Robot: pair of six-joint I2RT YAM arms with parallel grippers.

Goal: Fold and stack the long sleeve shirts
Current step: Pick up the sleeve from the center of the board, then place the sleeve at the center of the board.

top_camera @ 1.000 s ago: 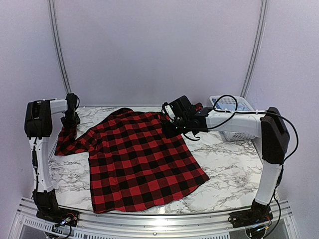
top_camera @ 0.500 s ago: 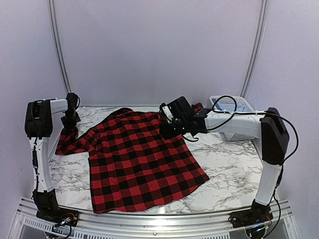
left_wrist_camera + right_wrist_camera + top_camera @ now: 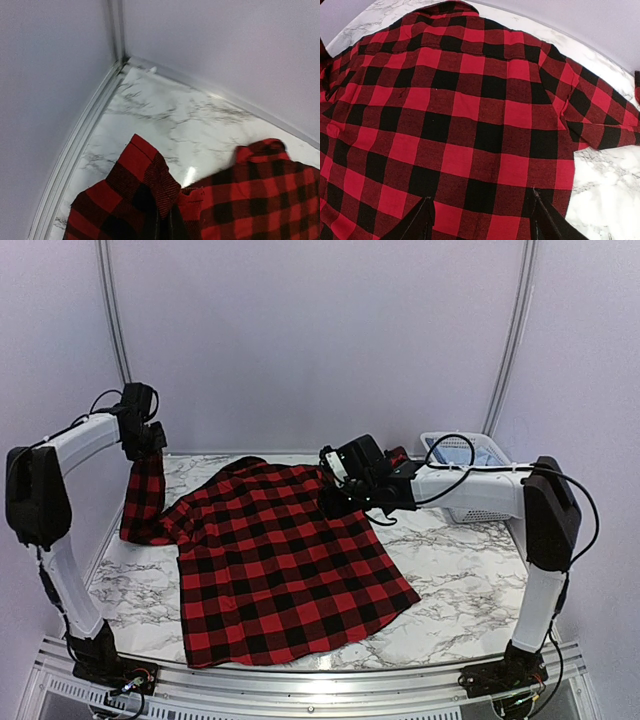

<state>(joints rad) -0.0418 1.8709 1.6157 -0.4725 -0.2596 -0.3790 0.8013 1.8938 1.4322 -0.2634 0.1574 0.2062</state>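
The left tool (image 3: 143, 444) is up in the air by the far left corner. It is shut tight on the end of one sleeve (image 3: 146, 495) of the red-and-black shirt (image 3: 285, 565). The sleeve hangs down from the tool to the tabletop (image 3: 460, 570). In the left wrist view the cloth is bunched up right at the bottom edge, where the tool pinches it. The tool's own fingers hardly show there.

The right tool (image 3: 482, 220) is open. Its two dark fingers (image 3: 422, 224) stand wide apart, and the checked cloth shows between them. The tool is over the far right part of the shirt, near the shoulder. I cannot tell if the fingers touch the cloth.

The rest of the shirt lies spread out on the white marble tabletop. Its collar (image 3: 245, 464) points to the back wall. Its bottom hem is close to the near edge. The cloth has a few soft wrinkles. The other sleeve (image 3: 600, 125) runs off to the right, past the right tool.

A white basket (image 3: 478, 455) stands in the far right corner of the tabletop, behind the right arm. A bit of pale blue cloth (image 3: 441, 452) shows inside it, but it is too small to tell what it is.
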